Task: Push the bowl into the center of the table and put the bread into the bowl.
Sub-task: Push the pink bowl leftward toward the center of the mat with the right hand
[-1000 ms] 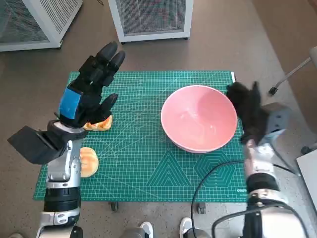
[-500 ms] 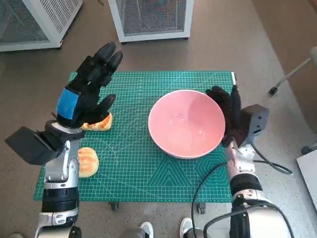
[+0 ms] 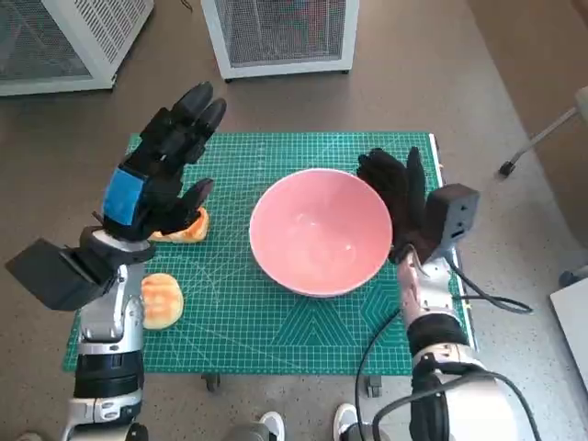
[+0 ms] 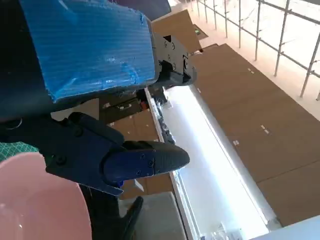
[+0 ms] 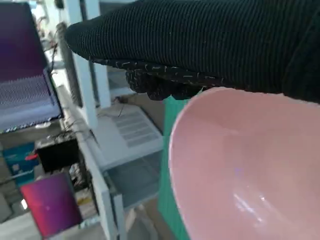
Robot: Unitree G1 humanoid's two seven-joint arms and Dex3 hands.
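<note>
Pink bowl (image 3: 319, 230) upright near the middle of the green cutting mat (image 3: 276, 340), a little toward the robot's right side; inside bare and glossy; part of the rim and inside visible in the left wrist view (image 4: 35, 200), and a larger part of the inside in the right wrist view (image 5: 250, 165). Right hand (image 3: 397, 197) in its black knitted glove pressed flat against the bowl's right-hand rim, fingers stretched out and apart toward the far edge of the mat, grasping nothing (palm side hidden behind the glove's back); in the right wrist view (image 5: 200, 45) seen only as a dark band just above the rim. Two pieces of bread at the mat's left side: one (image 3: 184, 226) largely covered by the left hand, only an orange-brown edge showing; the other (image 3: 161, 299) nearer the robot, partly cut off by the left forearm. Left hand (image 3: 156, 179) raised over the first piece, blue-taped back up, fingers spread and reaching toward the far left corner, nothing held; no contact with the bread beneath. Two white mesh-fronted cabinets (image 3: 280, 32) on the floor beyond the table.
</note>
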